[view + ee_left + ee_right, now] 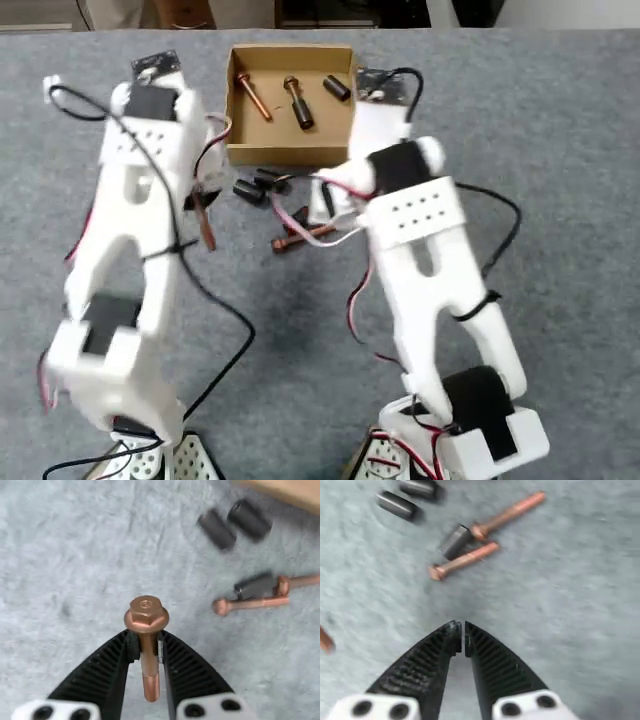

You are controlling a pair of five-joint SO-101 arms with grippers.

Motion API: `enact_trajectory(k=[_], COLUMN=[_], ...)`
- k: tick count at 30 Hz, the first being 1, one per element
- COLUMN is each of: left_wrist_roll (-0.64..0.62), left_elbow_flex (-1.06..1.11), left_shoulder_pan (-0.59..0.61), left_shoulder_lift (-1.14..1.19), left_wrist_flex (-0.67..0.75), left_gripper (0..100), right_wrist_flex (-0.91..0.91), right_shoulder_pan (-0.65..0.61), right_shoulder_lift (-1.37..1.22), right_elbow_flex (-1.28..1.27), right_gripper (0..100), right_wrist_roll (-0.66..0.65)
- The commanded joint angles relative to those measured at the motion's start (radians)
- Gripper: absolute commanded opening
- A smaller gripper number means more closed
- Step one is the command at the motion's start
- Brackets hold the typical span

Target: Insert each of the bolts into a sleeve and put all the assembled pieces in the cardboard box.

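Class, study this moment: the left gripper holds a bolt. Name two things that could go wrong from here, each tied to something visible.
1. The left gripper pinches the bolt with its tips alone, just under the head; it may swivel or slip when pressed into a sleeve.
2. The loose sleeves lie on their sides, unheld, while the right gripper is shut and empty; one would probably roll away when pushed.

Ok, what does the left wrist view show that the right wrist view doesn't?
Left wrist view: the left gripper clamped on a copper bolt, and an edge of the cardboard box. Right wrist view: the right gripper shut, holding nothing. Both: two loose black sleeves, and two bolts lying flat with a third sleeve beside them.
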State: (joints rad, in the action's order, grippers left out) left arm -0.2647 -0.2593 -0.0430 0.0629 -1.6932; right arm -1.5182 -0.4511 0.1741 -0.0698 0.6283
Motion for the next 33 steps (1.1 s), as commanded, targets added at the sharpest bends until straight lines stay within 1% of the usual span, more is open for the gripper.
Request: enact_trajectory(k=[1, 3, 4, 6, 8, 10, 12, 15, 19, 21, 24, 26, 33], left_wrist_roll=[0.054, 0.086, 0.103, 0.140, 0.190, 0.261, 0.279, 0.279, 0.279, 0.281, 0.285, 0.285, 0.285], left_elbow_flex=[0.264, 0.431, 0.516, 0.681, 0.816, 0.907, 0.965, 1.010, 1.013, 1.008, 0.964, 0.945, 0.945], left_shoulder_pan=[0.084, 0.138, 0.169, 0.227, 0.275, 0.299, 0.308, 0.308, 0.308, 0.308, 0.310, 0.324, 0.333], left_shoulder_lift=[-0.318, -0.452, -0.513, -0.636, -0.746, -0.834, -0.908, -0.974, -0.989, -0.995, -0.998, -0.995, -0.989], left_wrist_flex=[0.103, 0.175, 0.213, 0.293, 0.361, 0.377, 0.376, 0.374, 0.374, 0.358, 0.301, 0.295, 0.292], left_gripper=[2, 2, 2, 2, 2, 2, 2, 2, 2, 2, 2, 2, 2], right_wrist_flex=[0.138, 0.192, 0.206, 0.218, 0.213, 0.186, 0.152, 0.123, 0.118, 0.091, 0.003, -0.037, -0.130], right_shoulder_pan=[-0.071, -0.074, -0.073, -0.070, -0.070, -0.070, -0.070, -0.070, -0.070, -0.070, -0.067, -0.064, -0.053], right_shoulder_lift=[0.012, -0.019, -0.042, -0.099, -0.174, -0.260, -0.348, -0.472, -0.604, -0.665, -0.763, -0.825, -0.992], right_elbow_flex=[-0.064, -0.088, -0.087, -0.073, -0.031, 0.035, 0.113, 0.243, 0.417, 0.486, 0.578, 0.639, 0.849], right_gripper=[0.3, 0.9, 3.0, 9.7, 16.3, 17.3, 15.9, 11.5, 6.9, 8.5, 14.8, 17.9, 14.3], right_wrist_roll=[0.130, 0.158, 0.164, 0.170, 0.230, 0.290, 0.342, 0.384, 0.404, 0.431, 0.460, 0.466, 0.466])
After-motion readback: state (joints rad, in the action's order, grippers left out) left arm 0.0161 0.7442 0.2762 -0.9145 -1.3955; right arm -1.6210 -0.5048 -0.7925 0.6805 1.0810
